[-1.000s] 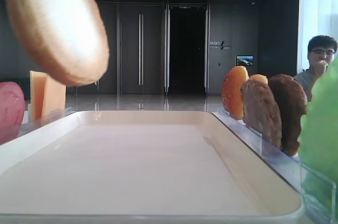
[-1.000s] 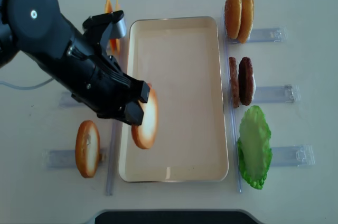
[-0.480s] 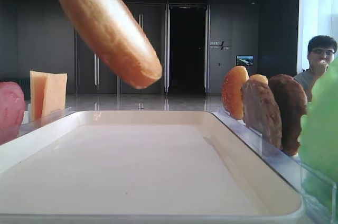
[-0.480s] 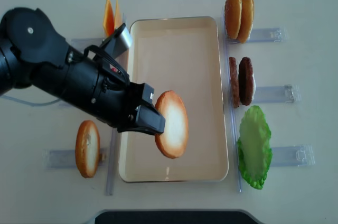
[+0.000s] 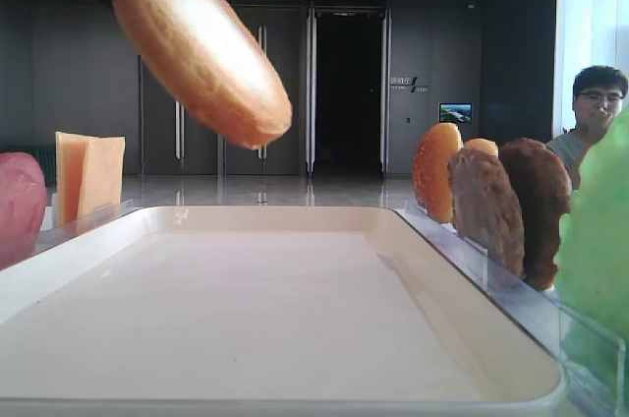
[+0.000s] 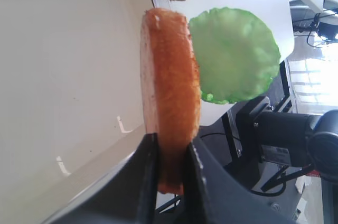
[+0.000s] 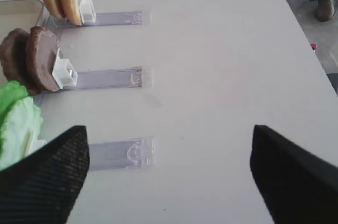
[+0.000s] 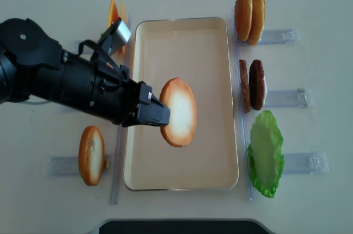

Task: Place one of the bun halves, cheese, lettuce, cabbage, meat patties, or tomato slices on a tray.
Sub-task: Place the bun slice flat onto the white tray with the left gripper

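My left gripper (image 8: 160, 117) is shut on the edge of a bun half (image 8: 178, 111) and holds it tilted in the air over the middle of the cream tray (image 8: 182, 35). In the left wrist view the two fingers (image 6: 145, 182) pinch the bun (image 6: 169, 92) edge-on above the tray floor (image 6: 68, 76). From the low view the bun (image 5: 201, 48) hangs well above the tray (image 5: 275, 309). My right gripper (image 7: 169, 176) is open over bare table, nothing between its fingers. Cabbage is in view.
Clear racks flank the tray. On the left are cheese (image 8: 116, 16), a tomato slice (image 5: 20, 201) and another bun half (image 8: 91, 155). On the right are two buns (image 8: 249, 16), meat patties (image 8: 252, 85) and cabbage (image 8: 266, 154). A person (image 5: 595, 117) sits behind.
The left gripper has carried the bun half from the tray's left rim to over its middle. It has also turned the bun's pale face more upward.
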Action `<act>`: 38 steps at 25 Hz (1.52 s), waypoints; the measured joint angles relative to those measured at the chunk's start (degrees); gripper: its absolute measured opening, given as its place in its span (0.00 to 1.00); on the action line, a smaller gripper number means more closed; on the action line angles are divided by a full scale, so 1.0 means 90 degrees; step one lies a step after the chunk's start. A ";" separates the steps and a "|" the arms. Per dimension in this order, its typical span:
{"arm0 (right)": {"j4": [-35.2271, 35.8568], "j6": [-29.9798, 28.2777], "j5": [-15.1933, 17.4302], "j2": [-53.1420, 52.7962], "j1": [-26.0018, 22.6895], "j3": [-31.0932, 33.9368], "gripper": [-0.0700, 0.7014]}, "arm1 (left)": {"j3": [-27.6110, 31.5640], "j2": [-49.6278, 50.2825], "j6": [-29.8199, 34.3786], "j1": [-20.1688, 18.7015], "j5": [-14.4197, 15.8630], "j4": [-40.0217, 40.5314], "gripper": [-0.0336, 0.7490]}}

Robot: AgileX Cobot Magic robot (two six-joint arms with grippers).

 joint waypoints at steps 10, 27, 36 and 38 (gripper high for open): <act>0.0000 0.0000 0.0000 0.0000 0.0000 0.0000 0.85 | 0.0000 0.0651 0.0856 0.0268 0.0148 -0.0826 0.17; 0.0000 0.0000 0.0000 0.0000 0.0000 0.0000 0.85 | 0.0000 0.1607 0.1504 0.0268 0.0151 -0.1071 0.17; 0.0000 0.0000 0.0000 0.0000 0.0000 0.0000 0.85 | 0.0000 0.2173 0.2352 0.0268 0.0038 -0.2049 0.17; 0.0000 0.0000 0.0000 0.0000 0.0000 0.0000 0.85 | 0.0000 0.2331 0.2449 0.0268 0.0025 -0.2141 0.17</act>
